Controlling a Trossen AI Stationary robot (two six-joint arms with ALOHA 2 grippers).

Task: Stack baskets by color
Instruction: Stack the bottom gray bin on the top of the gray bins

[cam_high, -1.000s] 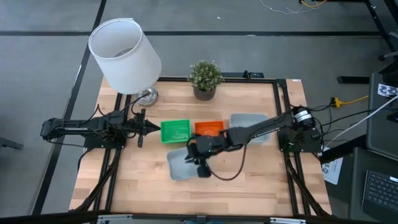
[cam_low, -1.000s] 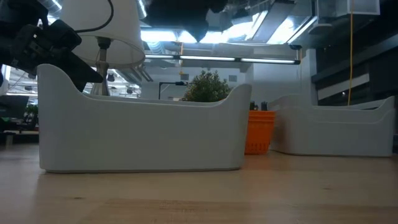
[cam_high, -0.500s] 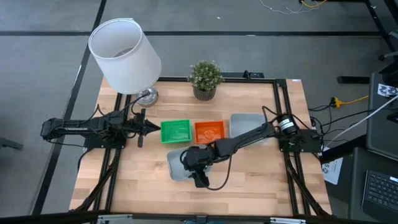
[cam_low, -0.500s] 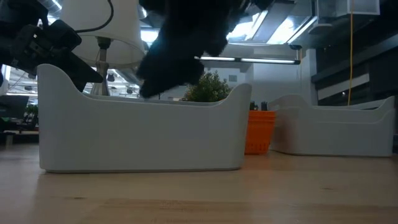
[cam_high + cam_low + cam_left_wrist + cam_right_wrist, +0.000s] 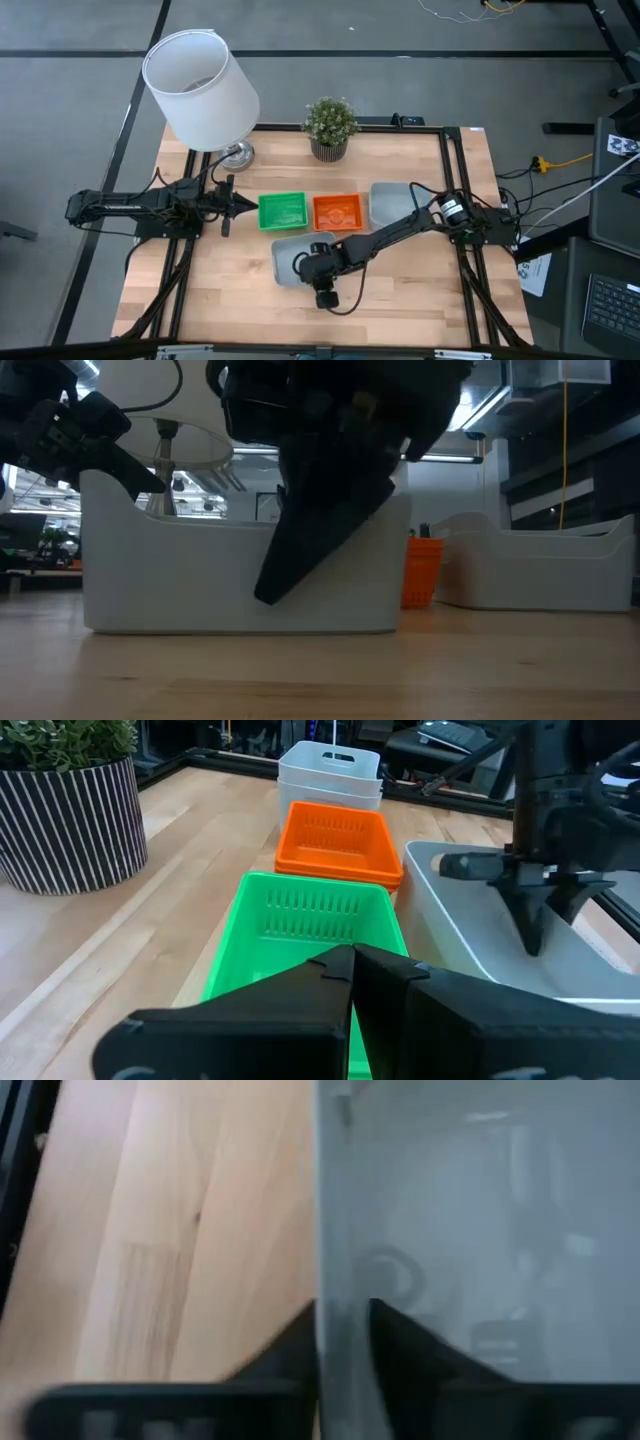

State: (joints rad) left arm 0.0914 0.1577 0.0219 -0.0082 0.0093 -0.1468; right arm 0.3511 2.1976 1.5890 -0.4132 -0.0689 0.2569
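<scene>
A single pale grey basket point(image 5: 290, 258) rests by its bottom on the wooden table, near the middle. My right gripper point(image 5: 320, 278) is closing on its near wall. Beyond it stand a green basket point(image 5: 282, 211), an orange basket point(image 5: 337, 211) and a stack of pale grey baskets point(image 5: 395, 203), side by side in a row. My left gripper point(image 5: 238, 204) waits shut at the table's left, level with the green basket point(image 5: 300, 935), touching nothing. My right gripper straddles the grey basket's near long wall point(image 5: 335, 1270), toward its right end. One finger point(image 5: 400, 1350) is inside the basket and the other finger point(image 5: 320, 540) outside. The fingers come slanting down from the table's right. The basket's bottom stays on the table.
A potted plant point(image 5: 329, 127) stands at the table's far edge and a lamp with a white shade point(image 5: 200, 90) at the far left. Bare wood lies along the near edge and the right side. A dark frame borders the table.
My right gripper has come down and toward the table's near edge, tipping steeper, onto the grey basket's near wall. The basket has slid a little toward the table's right, staying flat on the wood.
</scene>
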